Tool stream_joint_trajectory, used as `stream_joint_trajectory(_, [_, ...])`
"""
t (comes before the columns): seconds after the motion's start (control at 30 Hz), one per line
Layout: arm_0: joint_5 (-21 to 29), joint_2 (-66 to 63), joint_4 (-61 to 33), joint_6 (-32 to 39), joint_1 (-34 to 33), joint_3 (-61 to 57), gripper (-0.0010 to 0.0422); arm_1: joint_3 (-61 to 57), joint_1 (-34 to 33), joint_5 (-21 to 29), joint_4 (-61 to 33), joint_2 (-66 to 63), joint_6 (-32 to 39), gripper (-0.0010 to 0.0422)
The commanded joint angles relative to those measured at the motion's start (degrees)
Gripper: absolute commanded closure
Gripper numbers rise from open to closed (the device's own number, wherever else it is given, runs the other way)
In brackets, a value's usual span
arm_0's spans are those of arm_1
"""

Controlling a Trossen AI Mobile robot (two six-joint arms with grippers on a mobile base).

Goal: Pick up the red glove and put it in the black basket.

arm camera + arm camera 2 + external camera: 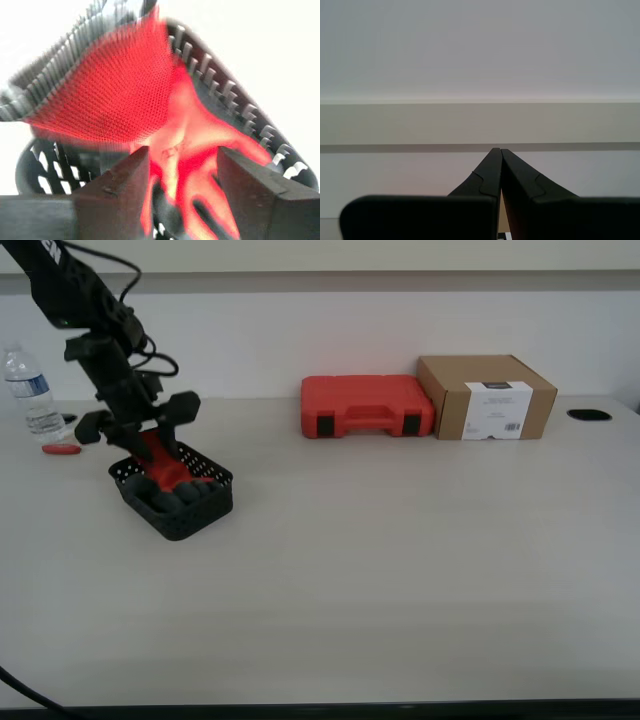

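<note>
Exterior view, left of frame: red glove (165,472) lies inside black basket (200,512), directly beneath my first gripper (140,430), jaws spread, glove released; my second gripper (497,172) pinched closed, empty.

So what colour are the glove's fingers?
Dark grey, almost black; the red glove has a red back. Clearest in the exterior view.

Even, soft indoor light; overexposed, motion-blurred first wrist view; faint shadows.
</note>
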Motion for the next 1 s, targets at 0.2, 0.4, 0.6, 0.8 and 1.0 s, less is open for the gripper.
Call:
stream_joint_trajectory(0.2, [0.02,0.0,-1.16,0.15,-0.02,0.04,0.0412,-0.87,-0.59,1.29,-1.33,-24.87,3.78,0.0405])
stream_joint_trajectory(0.4, [0.02,0.0,-2.16,0.15,-0.02,0.04,0.0412,-1.44,-0.7,-0.46,2.84,-42.56,5.07,0.0413])
stream_joint_trajectory(0.6, [0.02,0.0,-2.69,0.15,0.0,0.04,0.0412,-1.7,-0.76,0.09,1.09,-55.34,7.02,0.0413])
stream_joint_trajectory(0.8, [0.02,0.0,-2.6,0.13,-0.02,0.04,0.0412,-1.7,-1.14,0.44,0.79,-60.67,6.95,0.0413])
stream_joint_trajectory(1.0, [0.02,0.0,-2.64,0.15,0.0,0.04,0.0412,-1.62,-1.11,-0.09,0.9,-61.13,6.71,0.0413])
